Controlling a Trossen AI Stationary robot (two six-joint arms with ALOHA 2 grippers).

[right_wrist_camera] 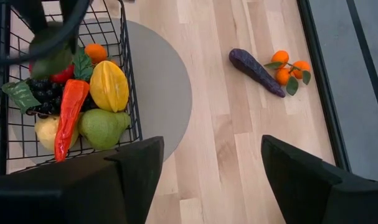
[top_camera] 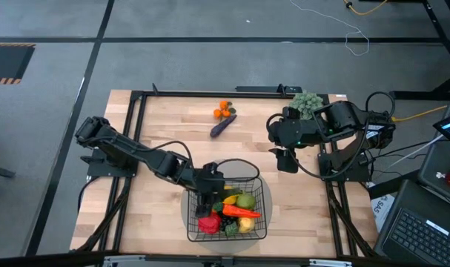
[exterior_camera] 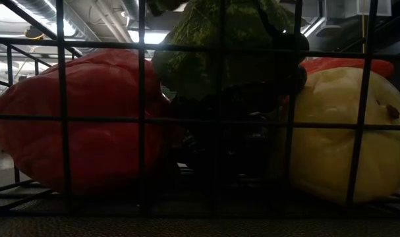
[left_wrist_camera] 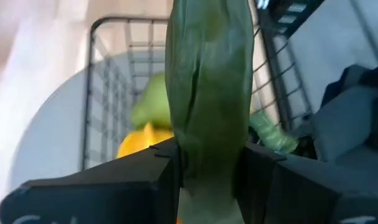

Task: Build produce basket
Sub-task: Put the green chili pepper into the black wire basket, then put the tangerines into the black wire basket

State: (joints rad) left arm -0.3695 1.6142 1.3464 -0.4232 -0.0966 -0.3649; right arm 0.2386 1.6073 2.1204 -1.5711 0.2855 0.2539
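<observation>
The black wire-mesh basket (top_camera: 260, 194) sits on a round grey mat (right_wrist_camera: 160, 87) on the pale, plank-grained wooden worktop (top_camera: 165, 130). The left tool (top_camera: 207, 191) hangs over the basket's back-left part, its dark fingers (left_wrist_camera: 157, 171) pinching a long, smooth green piece (left_wrist_camera: 207, 93) that fills the middle of the left wrist view; what kind of vegetable it is cannot be made out.

In the basket beneath that tool lie a glossy red pepper (top_camera: 208, 222), a tapered red chili pepper, a ridged yellow starfruit (right_wrist_camera: 109, 85), a matte green pear (right_wrist_camera: 103, 127), a pale yellow lemon (exterior_camera: 338, 141), a cluster of black grapes (right_wrist_camera: 44, 94) and a small orange (right_wrist_camera: 96, 52). In the low view the mesh bars cut across everything and the dark middle behind them is hard to read.

The right tool (right_wrist_camera: 210, 171) waits well apart from the basket, its fingers spread wide above bare wood. Ahead of it on the worktop, a slim purple eggplant (right_wrist_camera: 257, 71) lies touching a leafy bunch of oranges (right_wrist_camera: 288, 70). A grey-green bushy ball (top_camera: 306, 102) rests on the worktop's far edge, behind the right arm.
</observation>
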